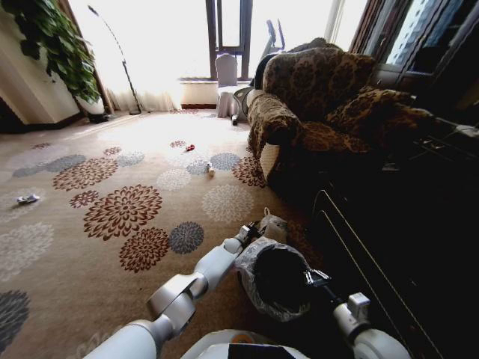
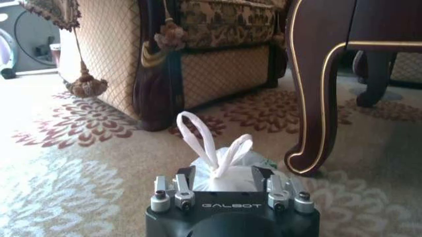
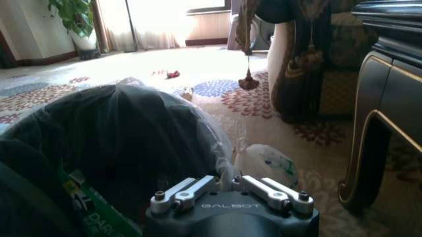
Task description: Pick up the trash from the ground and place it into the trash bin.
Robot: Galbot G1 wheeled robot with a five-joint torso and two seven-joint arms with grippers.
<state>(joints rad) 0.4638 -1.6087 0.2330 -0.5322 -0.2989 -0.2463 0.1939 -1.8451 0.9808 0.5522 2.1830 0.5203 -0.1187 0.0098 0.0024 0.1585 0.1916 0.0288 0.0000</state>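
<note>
Right gripper (image 3: pixel 231 190) fingers clamped on trash bin (image 1: pixel 273 277) rim, bin just beside dark table. Left gripper (image 2: pixel 228 185) fingers opening around white knotted bag (image 2: pixel 228 163), touching carpet (image 1: pixel 112 217) beyond bin. Small scraps (image 1: pixel 190 148) lie far out on carpet.

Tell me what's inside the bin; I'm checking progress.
In the bin, green printed packaging lies by the near rim. The rest of the dark inside is hidden by the liner.

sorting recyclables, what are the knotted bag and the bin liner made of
The knotted bag, between the left gripper's jaws, looks like thin white plastic film: soft, creased, handles tied in loops. The bin liner, held by the right gripper, seems crinkled translucent plastic with a slight sheen.
</note>
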